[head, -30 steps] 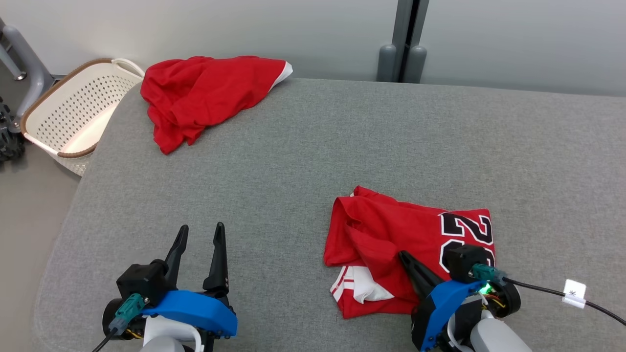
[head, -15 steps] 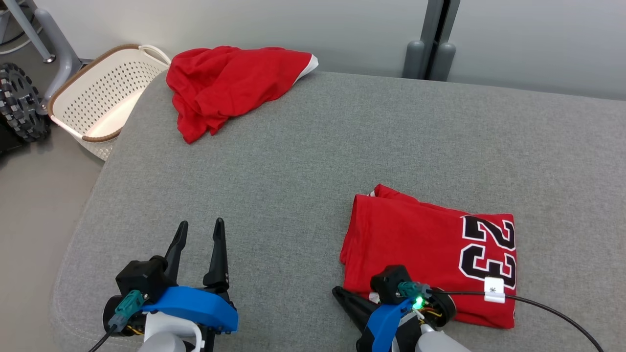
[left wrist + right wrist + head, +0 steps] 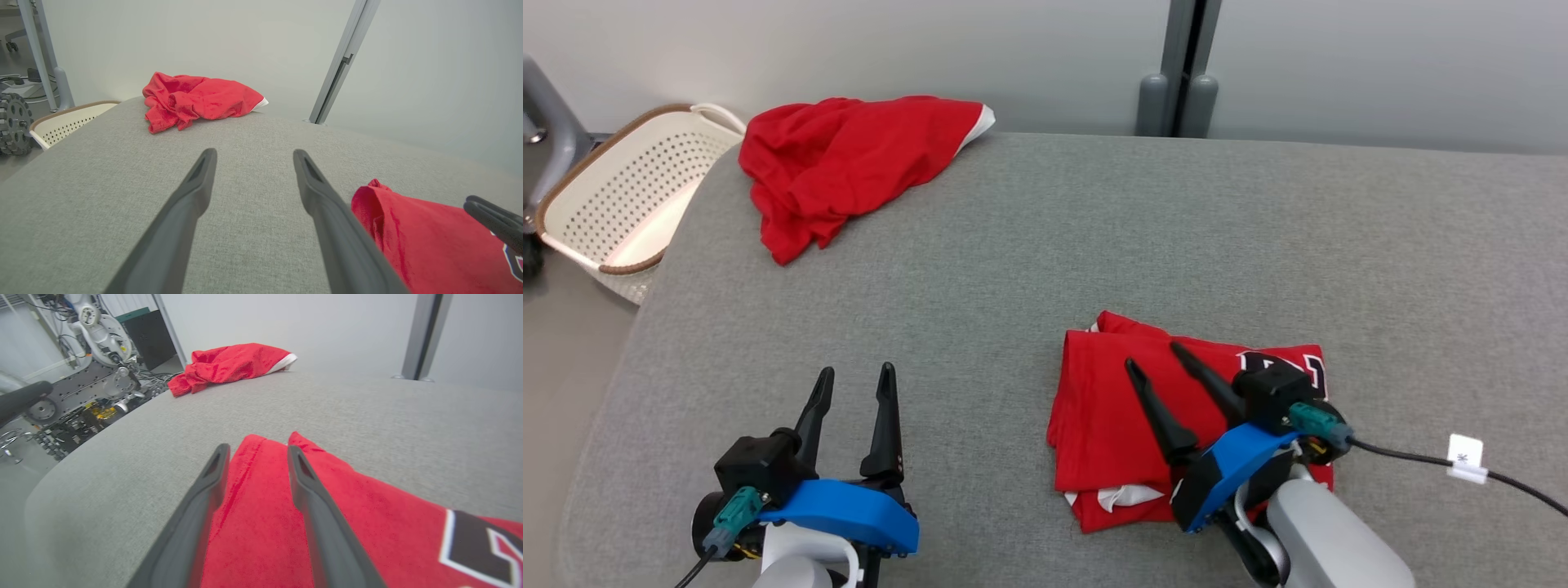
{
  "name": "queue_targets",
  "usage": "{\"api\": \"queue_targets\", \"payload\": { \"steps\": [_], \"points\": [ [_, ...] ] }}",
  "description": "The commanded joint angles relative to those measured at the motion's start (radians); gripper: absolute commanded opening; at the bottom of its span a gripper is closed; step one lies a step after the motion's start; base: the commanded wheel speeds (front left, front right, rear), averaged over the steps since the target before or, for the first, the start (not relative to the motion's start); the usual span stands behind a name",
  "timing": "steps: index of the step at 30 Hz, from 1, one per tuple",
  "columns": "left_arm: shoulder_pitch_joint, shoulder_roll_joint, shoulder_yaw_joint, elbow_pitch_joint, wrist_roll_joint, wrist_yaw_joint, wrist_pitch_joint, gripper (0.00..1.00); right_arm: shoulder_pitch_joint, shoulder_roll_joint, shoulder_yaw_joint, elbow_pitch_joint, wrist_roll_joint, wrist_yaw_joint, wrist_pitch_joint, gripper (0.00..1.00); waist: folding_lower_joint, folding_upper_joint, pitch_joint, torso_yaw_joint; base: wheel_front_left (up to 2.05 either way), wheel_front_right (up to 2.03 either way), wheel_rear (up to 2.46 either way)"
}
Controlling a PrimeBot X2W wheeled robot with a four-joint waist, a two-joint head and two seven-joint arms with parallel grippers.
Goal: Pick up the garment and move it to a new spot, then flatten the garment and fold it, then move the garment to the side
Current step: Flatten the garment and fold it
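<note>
While the white basket (image 3: 613, 188) stands beyond the tabletop (image 3: 1013, 245) edge, far ahead and left of the left tool (image 3: 858, 371), a crumpled red shirt (image 3: 849, 163) lies at the far corner ahead of it. The left tool is over bare grey cloth, its two fingers apart with nothing between them. To its right the folded red jersey (image 3: 1103, 408) lies flat. The right tool (image 3: 1153, 355) is low over the jersey, fingers also apart and gripping nothing. A black cable (image 3: 1401, 455) leads off to its right.
</note>
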Motion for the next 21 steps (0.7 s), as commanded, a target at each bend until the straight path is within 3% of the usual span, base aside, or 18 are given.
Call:
{"api": "queue_targets", "payload": {
  "steps": [1, 11, 17, 21],
  "points": [
    [-0.004, -0.003, 0.006, 0.0, 0.01, 0.001, -0.005, 1.0, 0.018, -0.004, -0.049, -0.019, -0.03, 0.0, -0.008, 1.0, 0.0, -0.0001, -0.017, -0.03, 0.0, 0.0, 0.0],
    [-0.001, -0.041, 0.019, 0.04, 0.054, -0.016, -0.005, 1.0, 0.191, -0.003, -0.439, -0.203, -0.221, 0.0, -0.013, 1.0, 0.0, -0.0001, -0.08, -0.105, 0.0, 0.0, 0.0],
    [0.063, -0.059, 0.074, 0.054, 0.066, -0.031, -0.005, 1.0, 0.285, -0.003, -0.51, -0.263, -0.218, 0.0, -0.013, 1.0, 0.0, -0.0001, -0.118, -0.128, 0.0, 0.0, 0.0],
    [0.101, -0.068, 0.104, 0.063, 0.088, -0.045, -0.005, 1.0, 0.323, -0.003, -0.5, -0.277, -0.201, 0.0, -0.013, 1.0, 0.0, -0.0001, -0.133, -0.135, 0.0, 0.0, 0.0]
  ]
}}
